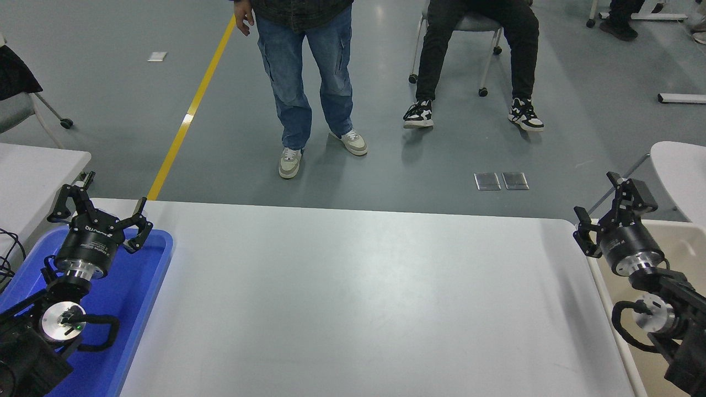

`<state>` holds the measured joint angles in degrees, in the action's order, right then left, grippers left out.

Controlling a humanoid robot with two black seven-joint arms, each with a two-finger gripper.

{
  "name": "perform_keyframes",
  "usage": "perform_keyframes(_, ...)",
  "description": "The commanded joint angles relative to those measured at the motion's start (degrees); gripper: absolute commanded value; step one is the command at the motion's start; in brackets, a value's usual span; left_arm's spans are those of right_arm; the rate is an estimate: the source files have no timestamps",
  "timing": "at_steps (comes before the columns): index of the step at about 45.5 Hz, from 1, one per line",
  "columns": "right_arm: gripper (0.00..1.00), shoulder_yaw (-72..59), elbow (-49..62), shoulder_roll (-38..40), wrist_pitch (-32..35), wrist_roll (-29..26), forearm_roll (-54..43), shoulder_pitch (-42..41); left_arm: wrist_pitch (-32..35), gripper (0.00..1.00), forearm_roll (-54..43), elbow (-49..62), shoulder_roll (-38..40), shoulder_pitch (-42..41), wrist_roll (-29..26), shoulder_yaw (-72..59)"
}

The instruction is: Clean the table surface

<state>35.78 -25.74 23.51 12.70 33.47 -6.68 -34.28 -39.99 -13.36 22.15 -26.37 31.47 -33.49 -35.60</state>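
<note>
The table surface (358,298) is a wide matte white-grey top with rounded far corners, and nothing lies on it. My left gripper (98,208) is open and empty, parked over the far end of the blue tray (149,275) at the lower left. My right gripper (606,207) is open and empty, held over the table's far right corner, above the edge of the beige bin (675,242).
A smaller white table (33,171) stands at the left and another white top (681,165) at the right edge. One person stands (309,77) and another sits on a wheeled chair (474,49) beyond the far edge.
</note>
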Motion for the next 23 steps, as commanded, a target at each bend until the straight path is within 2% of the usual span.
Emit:
perform_keyframes(1,0.98,2.2,0.1,-0.1,0.1,4.3,0.2,0.6,0.0,1.0,0.0,0.0,0.0,0.0,0.0,0.0)
perform_keyframes(8,0.98,2.2,0.0,0.0,0.2,11.4,0.1,0.8,0.0,1.0,0.0,0.0,0.0,0.0,0.0,0.0)
perform_keyframes(23,0.98,1.1,0.2,0.0,0.2,11.4,0.1,0.9,0.0,1.0,0.0,0.0,0.0,0.0,0.0,0.0)
